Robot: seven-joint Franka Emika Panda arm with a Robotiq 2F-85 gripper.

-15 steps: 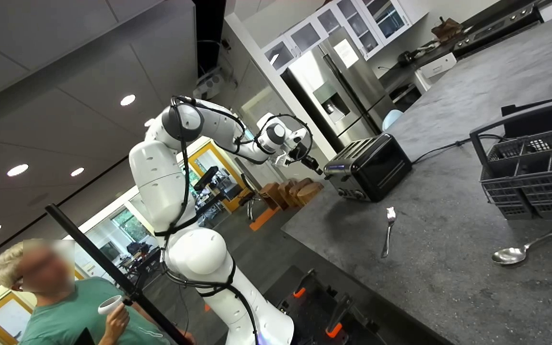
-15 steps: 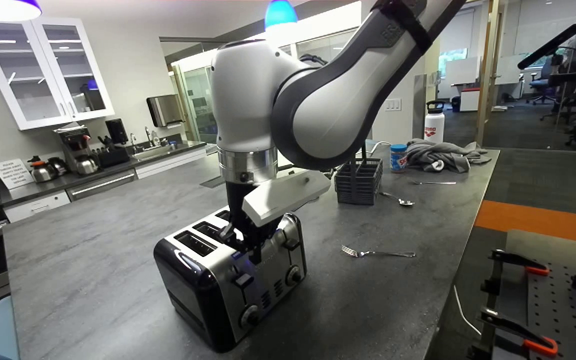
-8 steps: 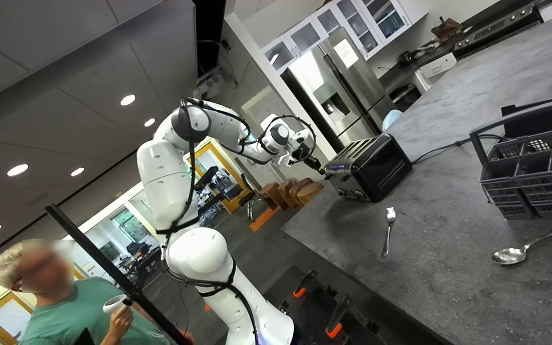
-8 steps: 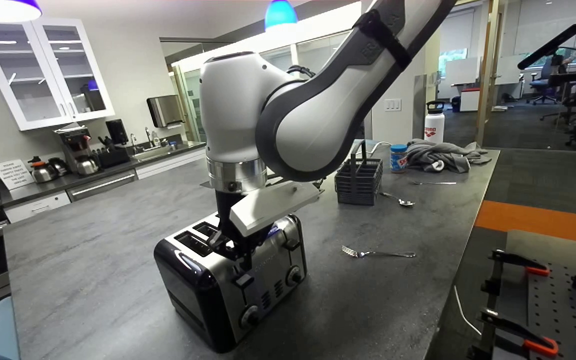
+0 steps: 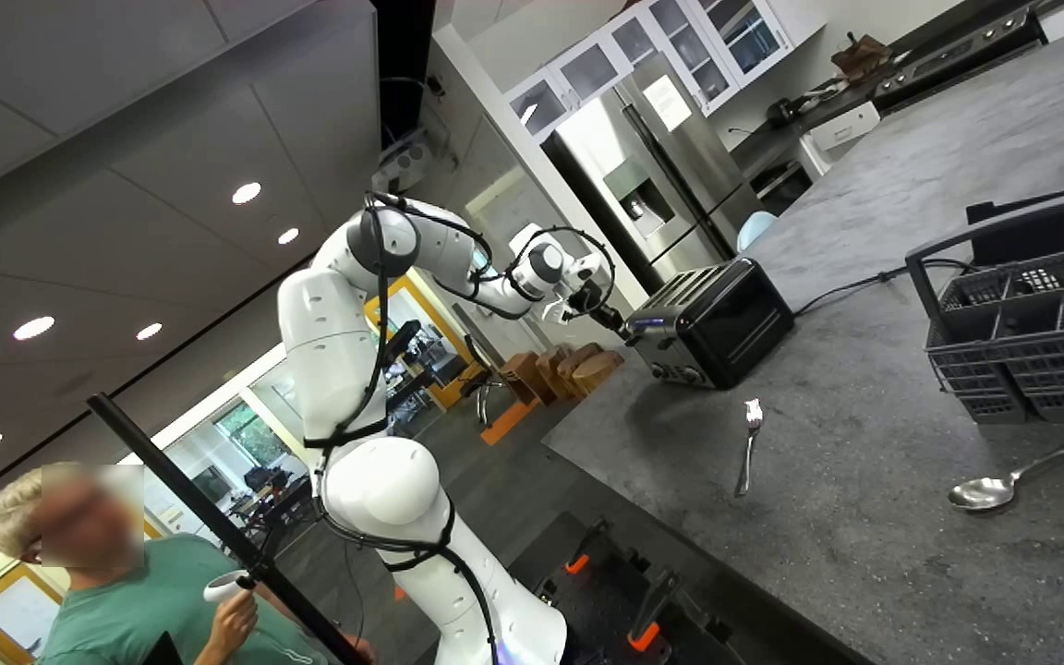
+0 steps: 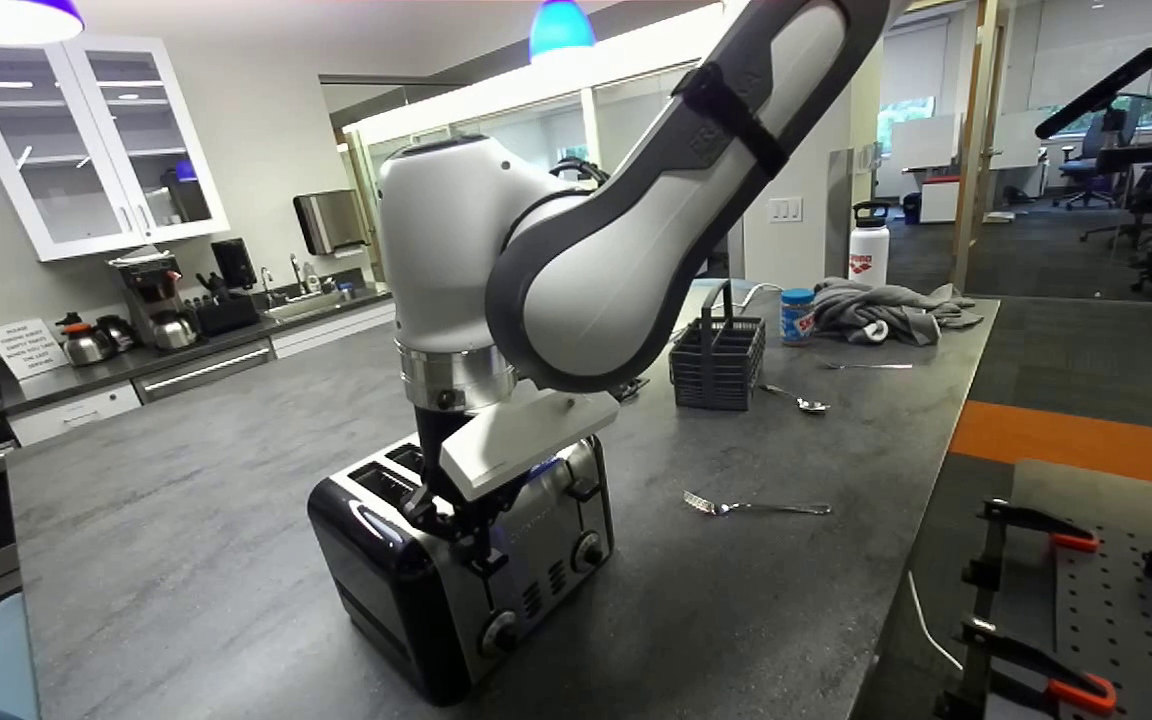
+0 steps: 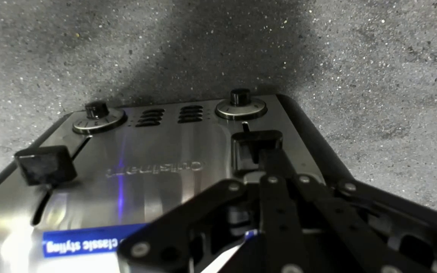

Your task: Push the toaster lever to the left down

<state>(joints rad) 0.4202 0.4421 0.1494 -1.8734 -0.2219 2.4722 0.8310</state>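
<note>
The toaster (image 6: 536, 530) stands on the grey counter, black-ended with a steel front and top. It also shows in the other exterior view (image 5: 717, 323) and the wrist view (image 7: 157, 151). Its front has two black levers above two dials. My gripper (image 6: 481, 550) points down at the front. Its fingertips (image 7: 277, 161) are together, with nothing seen between them, at one lever (image 7: 254, 142) and partly cover it. They look touching or nearly so. This lever also shows in an exterior view (image 6: 489, 565). The second lever (image 7: 46, 165) is apart from the gripper.
A fork (image 6: 756, 507) lies on the counter in front of the toaster. A dark wire basket (image 6: 718, 360), a spoon (image 6: 798, 400), a blue-lidded jar (image 6: 796, 315) and a grey cloth (image 6: 886, 312) are farther off. The toaster's cord (image 5: 851, 286) runs behind it.
My gripper has moved down and along the toaster's front, a short way to the lever at the near end. The toaster stays in place.
</note>
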